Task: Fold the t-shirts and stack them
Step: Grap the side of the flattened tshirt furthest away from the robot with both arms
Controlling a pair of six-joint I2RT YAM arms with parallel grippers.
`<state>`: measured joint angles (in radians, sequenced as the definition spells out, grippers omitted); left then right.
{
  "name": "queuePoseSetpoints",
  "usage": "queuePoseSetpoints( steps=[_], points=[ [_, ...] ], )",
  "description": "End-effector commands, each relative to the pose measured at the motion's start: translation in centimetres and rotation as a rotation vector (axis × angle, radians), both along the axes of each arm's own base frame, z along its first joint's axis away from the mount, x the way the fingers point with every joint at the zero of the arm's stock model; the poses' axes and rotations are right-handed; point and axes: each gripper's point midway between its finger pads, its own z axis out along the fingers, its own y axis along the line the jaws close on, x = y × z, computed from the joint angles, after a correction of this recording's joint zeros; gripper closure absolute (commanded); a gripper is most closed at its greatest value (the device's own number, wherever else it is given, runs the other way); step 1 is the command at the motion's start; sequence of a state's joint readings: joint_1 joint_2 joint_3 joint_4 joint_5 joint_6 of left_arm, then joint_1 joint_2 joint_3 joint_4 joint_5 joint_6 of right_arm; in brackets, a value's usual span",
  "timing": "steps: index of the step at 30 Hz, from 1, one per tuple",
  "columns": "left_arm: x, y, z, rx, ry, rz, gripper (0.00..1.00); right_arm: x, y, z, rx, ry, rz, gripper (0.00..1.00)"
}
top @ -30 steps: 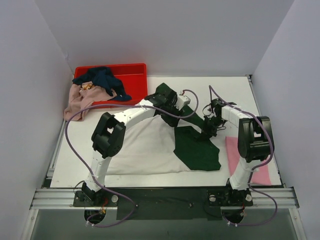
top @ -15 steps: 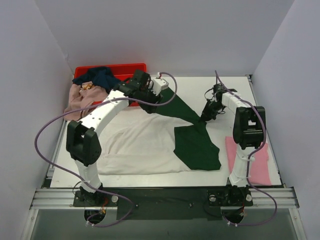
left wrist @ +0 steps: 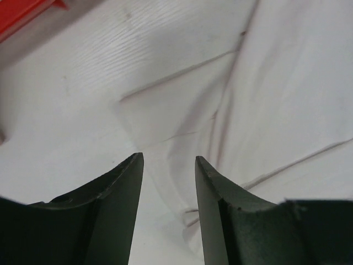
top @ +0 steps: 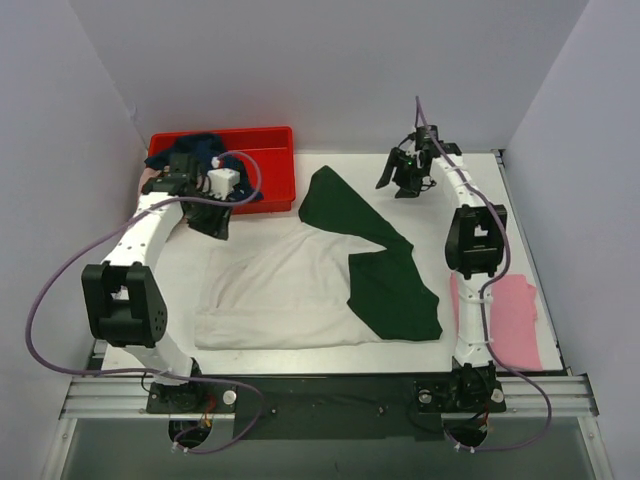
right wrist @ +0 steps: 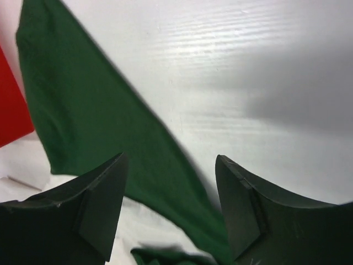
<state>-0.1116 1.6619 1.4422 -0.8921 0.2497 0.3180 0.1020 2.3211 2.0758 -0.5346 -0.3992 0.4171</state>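
White tee (top: 275,295): spread flat, roughly rectangular, lying in front of the red crate (top: 268,165) and offset to its right. There are a few creases along the edge nearest the crate.
Its dark green part (top: 390,295) is folded over the right side of the white body. From there a green strip runs diagonally back to a rounded end just beside the crate's right end.
Bright pink tee (top: 512,320): flat folded rectangle, well apart from the crate, far to its right and nearer, just beside the green part.
Navy tee (top: 196,150): crumpled heap inside the crate, left half.
Dusty pink tee (top: 146,180): mostly hidden, seems to hang over the crate's left end.
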Motion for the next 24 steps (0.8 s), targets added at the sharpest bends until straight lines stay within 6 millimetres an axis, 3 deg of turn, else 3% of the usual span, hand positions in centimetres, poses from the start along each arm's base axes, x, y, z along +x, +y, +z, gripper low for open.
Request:
queuePoseSetpoints(
  steps=[1, 4, 7, 9, 12, 19, 24],
  points=[
    [1.1, 7.1, 0.3, 0.041, -0.078, 0.130, 0.47, -0.1, 2.8, -4.6, 0.035, 0.099, 0.077, 0.40],
    [2.6, 8.9, -1.1, 0.086, -0.088, 0.132, 0.46, -0.5, 4.4, -6.4, 0.075, 0.139, 0.086, 0.41],
    [3.7, 8.1, -4.0, 0.065, -0.016, 0.068, 0.44, -2.6, 7.2, -8.5, 0.094, 0.197, 0.155, 0.43],
    [4.9, 8.2, -5.4, 0.077, -0.013, 0.037, 0.44, -3.9, 8.2, -9.6, 0.060, 0.223, 0.179, 0.43],
    [6.1, 8.1, -6.7, 0.099, -0.044, -0.053, 0.43, -4.8, 8.6, -10.4, 0.048, 0.252, 0.160, 0.53],
    [6.4, 6.4, -9.6, 0.125, -0.067, -0.276, 0.40, -4.7, 8.0, -9.0, 0.023, 0.226, 0.119, 0.80],
    [2.9, 3.2, -9.5, -0.045, 0.014, -0.494, 0.40, -4.8, 7.4, -7.5, 0.046, 0.207, 0.122, 0.98]
  ],
)
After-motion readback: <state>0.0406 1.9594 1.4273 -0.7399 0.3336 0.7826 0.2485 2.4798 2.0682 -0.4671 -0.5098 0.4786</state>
